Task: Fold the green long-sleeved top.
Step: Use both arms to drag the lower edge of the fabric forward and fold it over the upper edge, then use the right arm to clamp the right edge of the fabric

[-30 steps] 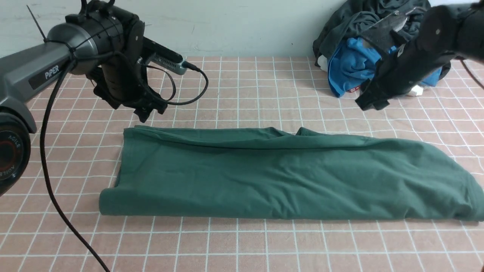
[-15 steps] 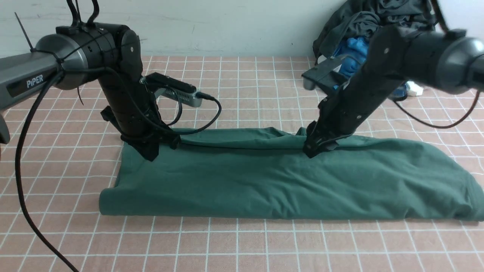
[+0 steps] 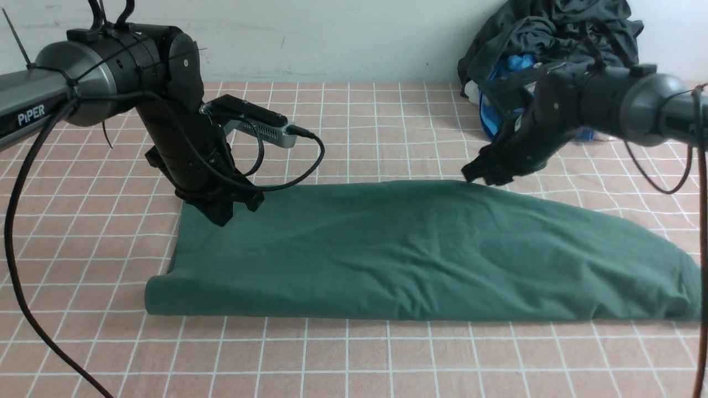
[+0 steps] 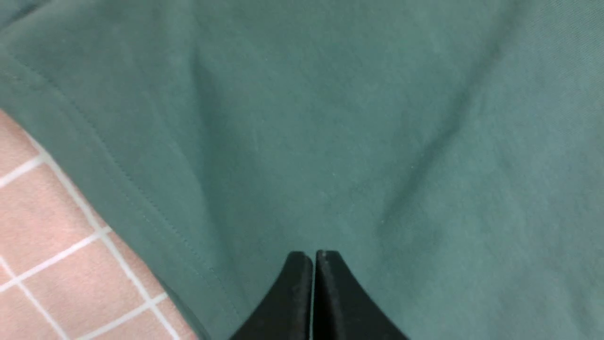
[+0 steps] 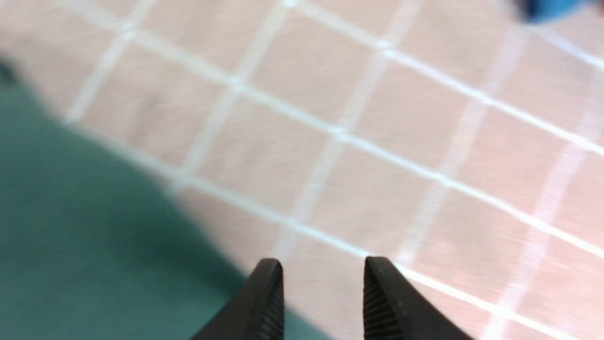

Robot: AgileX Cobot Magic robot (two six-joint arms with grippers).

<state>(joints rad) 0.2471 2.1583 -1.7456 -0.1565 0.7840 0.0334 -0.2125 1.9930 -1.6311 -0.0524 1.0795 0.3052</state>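
We find the dark-green soft knit long-sleeved top (image 3: 420, 260) folded into a long band, cross-folds outstanding; left gripper (image 3: 221, 214) is closed and empty above its left end, right gripper (image 3: 475, 174) stands apart, empty

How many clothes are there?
3: the green top lies spread out in the middle; a blue garment and a dark grey garment sit heaped far right. That heap may hide more.

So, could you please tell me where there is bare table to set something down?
The table strip nearest the robot, in front of the green top, is bare. So is the middle patch behind it, toward the wall. The far right corner holds a clothes pile.
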